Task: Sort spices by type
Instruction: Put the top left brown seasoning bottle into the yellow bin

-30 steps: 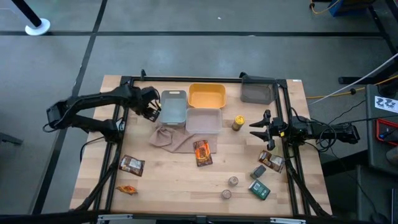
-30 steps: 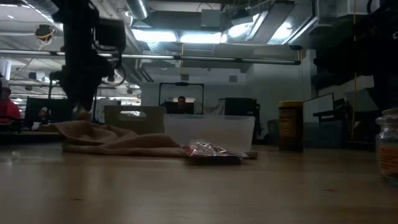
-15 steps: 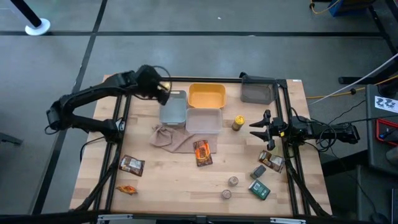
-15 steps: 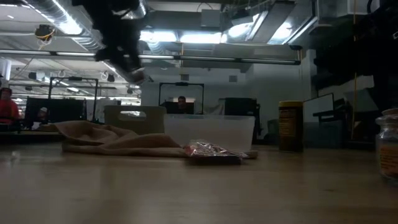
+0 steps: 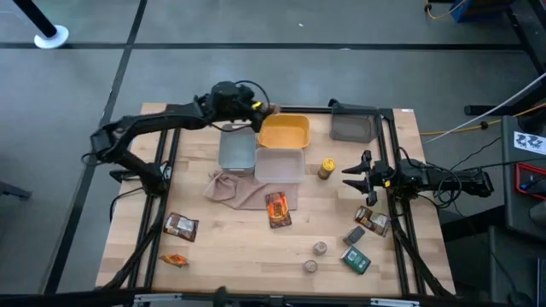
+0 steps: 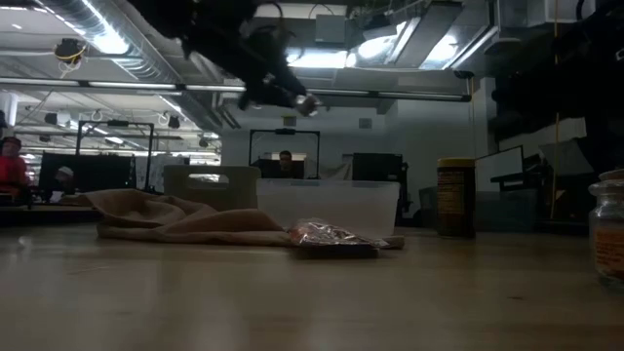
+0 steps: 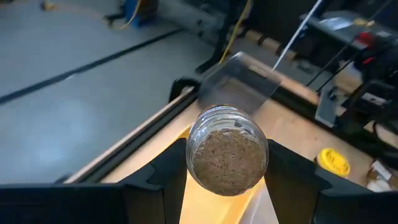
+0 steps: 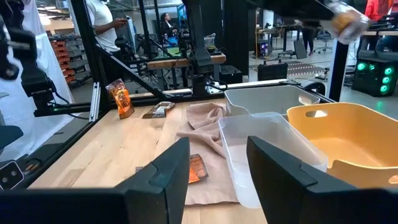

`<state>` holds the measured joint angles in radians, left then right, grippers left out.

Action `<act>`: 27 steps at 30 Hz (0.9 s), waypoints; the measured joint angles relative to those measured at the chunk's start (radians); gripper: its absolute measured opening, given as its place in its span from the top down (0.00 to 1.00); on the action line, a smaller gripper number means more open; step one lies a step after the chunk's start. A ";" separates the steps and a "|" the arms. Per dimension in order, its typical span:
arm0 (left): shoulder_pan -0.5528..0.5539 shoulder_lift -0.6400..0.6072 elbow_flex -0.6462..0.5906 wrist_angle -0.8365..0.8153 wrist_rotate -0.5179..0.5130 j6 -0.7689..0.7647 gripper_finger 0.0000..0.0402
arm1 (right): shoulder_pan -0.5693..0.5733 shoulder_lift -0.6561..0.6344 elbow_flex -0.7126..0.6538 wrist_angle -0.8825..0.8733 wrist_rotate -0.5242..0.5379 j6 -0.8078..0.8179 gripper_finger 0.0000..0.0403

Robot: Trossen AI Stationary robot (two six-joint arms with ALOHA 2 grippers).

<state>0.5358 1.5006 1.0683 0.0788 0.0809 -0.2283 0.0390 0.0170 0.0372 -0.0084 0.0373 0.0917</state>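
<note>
The left hand (image 5: 271, 109) grips a tan jar (image 7: 227, 156) above the yellow tray's (image 5: 283, 132) rim. The right hand (image 5: 351, 175) waits with empty fingers parted, near the bottle (image 5: 327, 168). Sorting looks barely begun: packets, boxes and two jars lie loose on the desk (image 5: 230, 243).

I can read no words, brand names or numbers anywhere. The tan jar (image 7: 227, 152) in my left claw (image 7: 227, 180) shows no label. The packets (image 5: 277, 209) and boxes (image 5: 356, 259) near my right claw (image 5: 351, 175) carry printing too small to read.
</note>
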 joint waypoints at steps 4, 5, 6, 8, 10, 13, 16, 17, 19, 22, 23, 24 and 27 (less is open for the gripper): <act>0.000 0.109 0.016 0.148 0.042 0.008 0.58 | 0.000 0.000 0.000 0.001 0.000 0.000 0.60; 0.000 0.137 0.036 0.155 0.047 0.022 0.58 | 0.000 0.000 0.000 0.001 0.000 0.000 0.60; 0.000 0.163 0.058 0.157 0.048 0.031 0.58 | 0.000 0.000 0.000 0.001 0.000 0.000 0.60; 0.000 0.216 0.107 0.151 0.048 0.050 0.58 | 0.000 0.000 0.000 0.002 0.006 0.000 0.60; 0.000 0.267 0.165 0.117 0.048 0.062 0.58 | 0.000 0.000 0.000 0.003 0.017 -0.001 0.60; -0.002 0.334 0.257 0.036 0.048 0.106 0.58 | 0.000 0.000 0.000 0.003 0.041 -0.003 0.60; -0.006 0.388 0.346 -0.078 0.047 0.145 0.58 | 0.000 0.000 0.000 0.003 0.051 -0.002 0.60; -0.008 0.403 0.369 -0.125 0.047 0.162 0.58 | 0.000 0.000 0.000 0.003 0.051 -0.002 0.60; -0.013 0.431 0.406 -0.216 0.047 0.186 0.58 | 0.000 0.000 0.000 0.003 0.051 -0.002 0.60; -0.022 0.460 0.426 -0.352 0.042 0.211 0.58 | 0.000 0.000 0.000 0.003 0.051 -0.002 0.60; -0.025 0.464 0.428 -0.386 0.037 0.215 0.58 | 0.000 0.000 0.000 0.002 0.051 -0.001 0.60; -0.026 0.465 0.428 -0.420 0.030 0.220 0.58 | 0.000 0.000 0.000 0.001 0.051 -0.001 0.60; -0.029 0.465 0.430 -0.513 -0.003 0.238 0.58 | 0.000 0.000 0.000 0.000 0.051 0.000 0.60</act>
<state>0.5072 1.9656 1.4979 -0.4338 0.0775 0.0097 0.0387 0.0170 0.0372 -0.0086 0.0881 0.0914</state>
